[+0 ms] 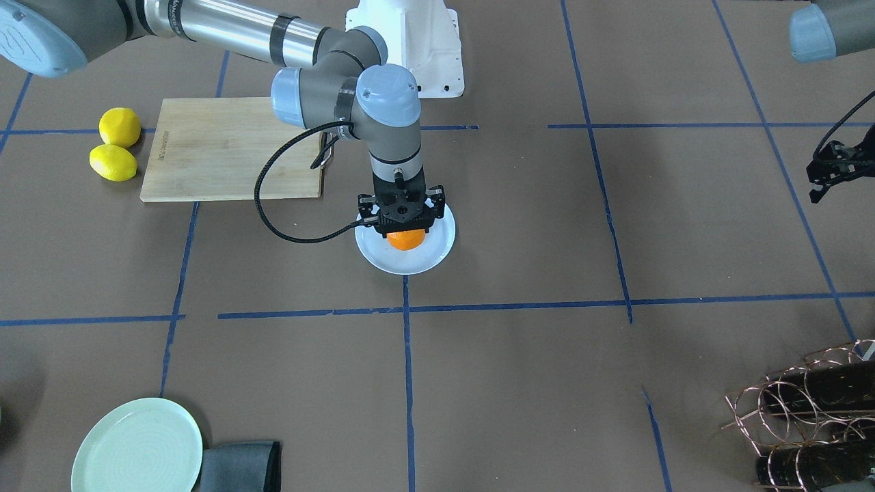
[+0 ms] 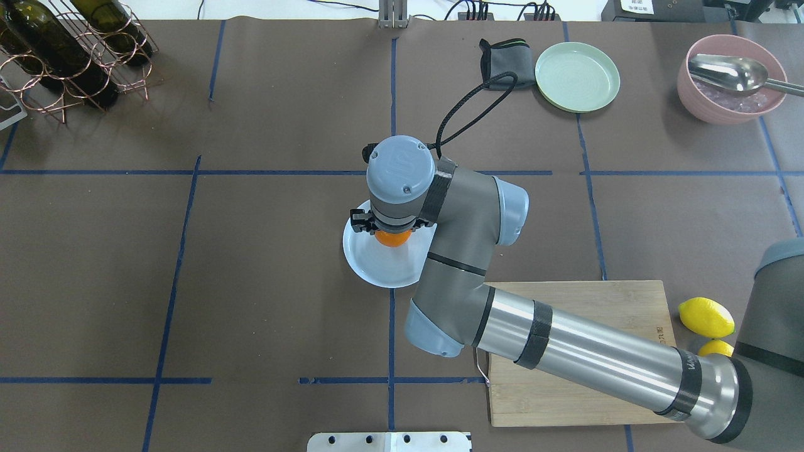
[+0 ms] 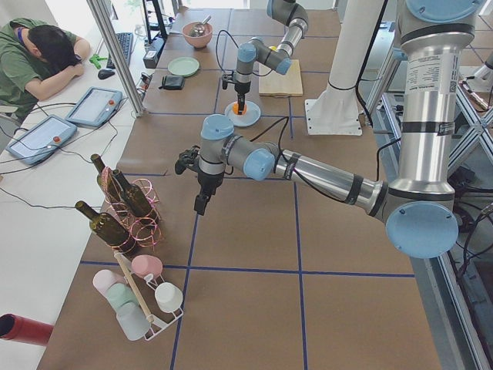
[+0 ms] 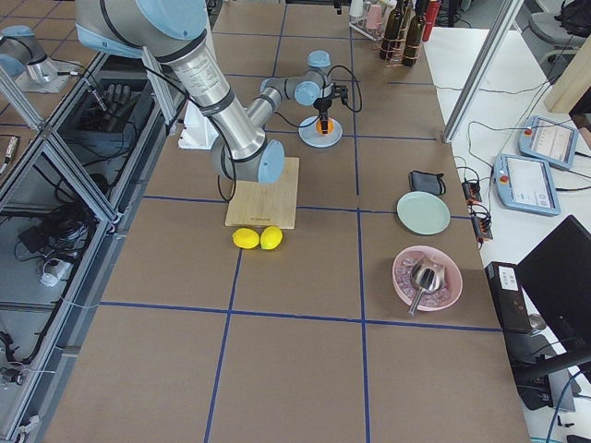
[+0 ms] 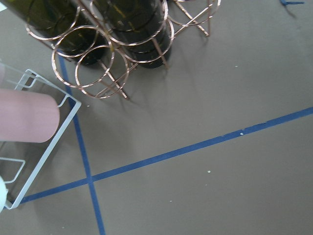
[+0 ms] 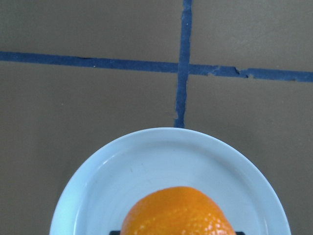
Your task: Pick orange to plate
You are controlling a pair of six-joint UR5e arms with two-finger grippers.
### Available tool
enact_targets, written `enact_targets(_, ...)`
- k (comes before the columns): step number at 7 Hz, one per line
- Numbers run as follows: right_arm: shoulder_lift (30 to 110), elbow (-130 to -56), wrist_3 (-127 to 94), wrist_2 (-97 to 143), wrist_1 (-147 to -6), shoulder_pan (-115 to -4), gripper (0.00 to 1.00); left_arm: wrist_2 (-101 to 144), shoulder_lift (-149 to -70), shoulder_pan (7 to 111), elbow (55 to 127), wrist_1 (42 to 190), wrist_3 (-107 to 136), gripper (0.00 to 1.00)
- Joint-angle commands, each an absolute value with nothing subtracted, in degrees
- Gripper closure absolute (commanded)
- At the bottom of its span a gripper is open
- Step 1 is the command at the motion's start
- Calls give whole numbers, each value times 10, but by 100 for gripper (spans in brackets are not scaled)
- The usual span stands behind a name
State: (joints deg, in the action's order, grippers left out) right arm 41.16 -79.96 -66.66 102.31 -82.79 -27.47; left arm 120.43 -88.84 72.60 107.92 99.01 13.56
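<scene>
Jaws on right gripper (image 1: 405,231) sit at orange (image 1: 405,242) over white plate (image 1: 410,264), clamped on it; left gripper (image 3: 201,206) empty, open or closed unclear.

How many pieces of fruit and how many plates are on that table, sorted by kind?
Orange: 1
Lemons: 2
Plates: 2, the white plate and the green plate
Total: 5

Overhead and front-facing cameras look down from opposite sides, sharing the round glossy white plate (image 1: 403,264) with the close right-wrist view.
</scene>
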Motion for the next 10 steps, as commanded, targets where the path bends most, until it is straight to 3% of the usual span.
enact_targets(1, 412, -809, -682, 1034, -830, -274, 0, 1208, -882, 730, 1078, 992, 134, 0)
enact_targets(2, 416, -818, -684, 1044, -831, -278, 0, 1208, -881, 733, 1078, 991, 134, 0)
enact_targets(5, 431, -964, -665, 1108, -987, -361, 0, 1252, -881, 760, 1046, 985, 90, 0)
enact_targets(7, 531, -1066, -566, 1137, -1027, -426, 0, 1312, -879, 814, 1001, 980, 13, 0)
enact_targets(10, 616, -1085, -379, 1250, -1047, -572, 0, 1343, -878, 866, 977, 911, -49, 0)
